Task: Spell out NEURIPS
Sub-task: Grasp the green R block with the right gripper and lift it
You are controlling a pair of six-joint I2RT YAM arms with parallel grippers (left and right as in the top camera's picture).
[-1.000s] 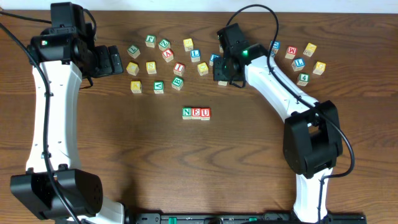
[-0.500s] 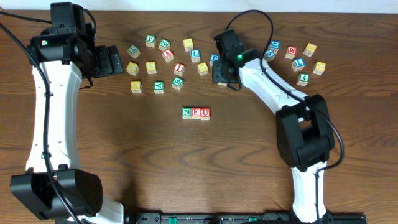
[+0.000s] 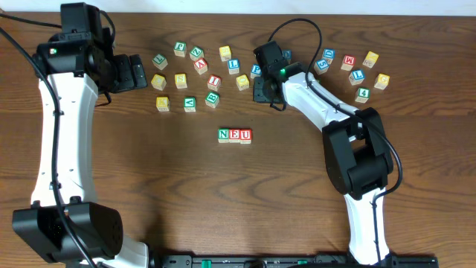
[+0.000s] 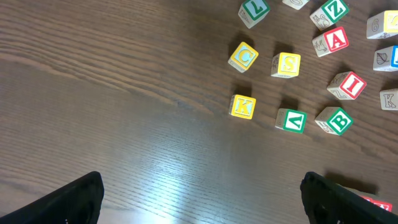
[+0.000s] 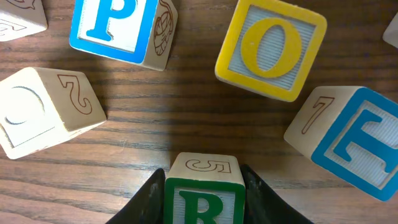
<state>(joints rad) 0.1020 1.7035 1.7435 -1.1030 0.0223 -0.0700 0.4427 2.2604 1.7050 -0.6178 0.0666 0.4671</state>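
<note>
Right end effector point(image 3: 264, 89): clenched on the R cube point(image 5: 204, 186), with one dark finger point(image 5: 149, 199) against each side face of the cube. The cube stands on the counter point(image 3: 149, 186), green letter uppermost. Its lower half is cut off by the bottom edge of the wrist view, and from overhead it is hidden beneath the end effector. Around it lie the blue P cube point(image 5: 121, 28) at 11 o'clock, a yellow O cube point(image 5: 270, 46) at 1 o'clock and a blue-lettered cube point(image 5: 348, 146) at 3 o'clock (letter partly out of frame, not legible); all stand apart from it. Left end effector point(image 4: 202, 202): released, jaws at full spread over bare wood, with only the two tips showing as dark corners. The N cube point(image 3: 224, 135), E cube point(image 3: 235, 135) and U cube point(image 3: 246, 135) sit touching in a row at mid-counter, with the held cube at about 1 o'clock from them. The red I cube point(image 4: 348, 85) and yellow S cube point(image 4: 286, 64) lie in the loose group at 11 o'clock of that row.
</note>
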